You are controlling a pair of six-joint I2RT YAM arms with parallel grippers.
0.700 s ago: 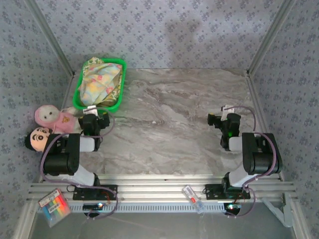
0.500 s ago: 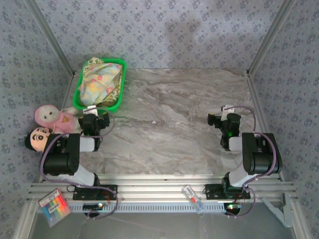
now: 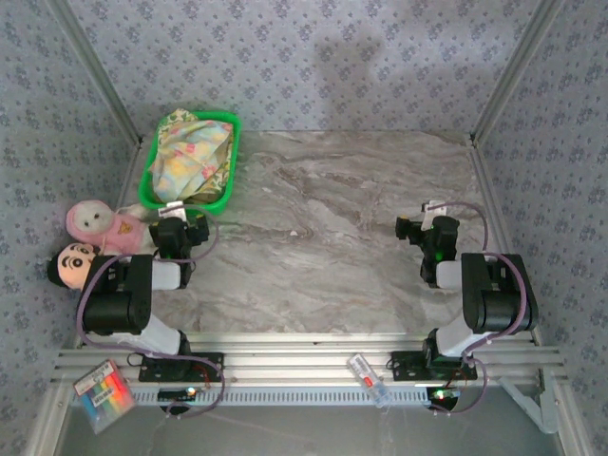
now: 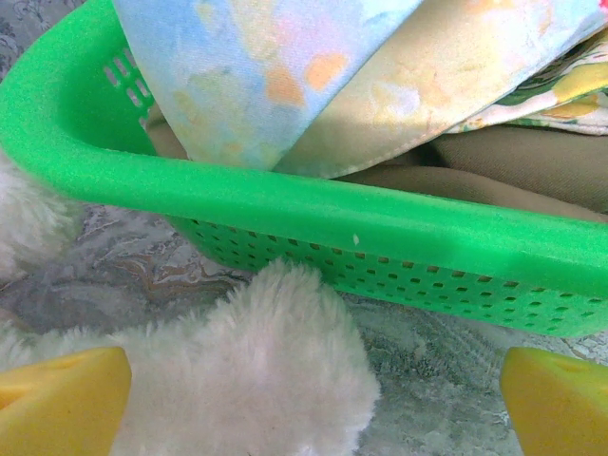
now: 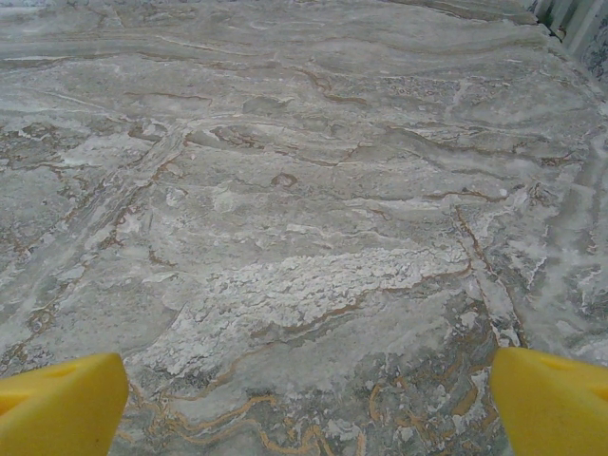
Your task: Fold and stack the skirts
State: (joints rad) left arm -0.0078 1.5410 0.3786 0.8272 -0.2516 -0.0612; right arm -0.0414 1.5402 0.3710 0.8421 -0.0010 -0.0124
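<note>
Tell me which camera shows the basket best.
Top external: the whole basket sits at the table's far left, skirts piled inside. The left wrist view gives its near wall close up, skirts above. The right wrist view faces the marble.

Pastel-print skirts [image 4: 285, 66], green basket [image 4: 380, 228]

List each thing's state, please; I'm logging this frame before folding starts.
Green basket: upright, full, on the table.
Skirts: unfolded, heaped in the basket.
Plush dolls: lying at the table's left edge.
Left gripper: open, empty, facing the basket.
Right gripper: open, empty, over bare table.
</note>
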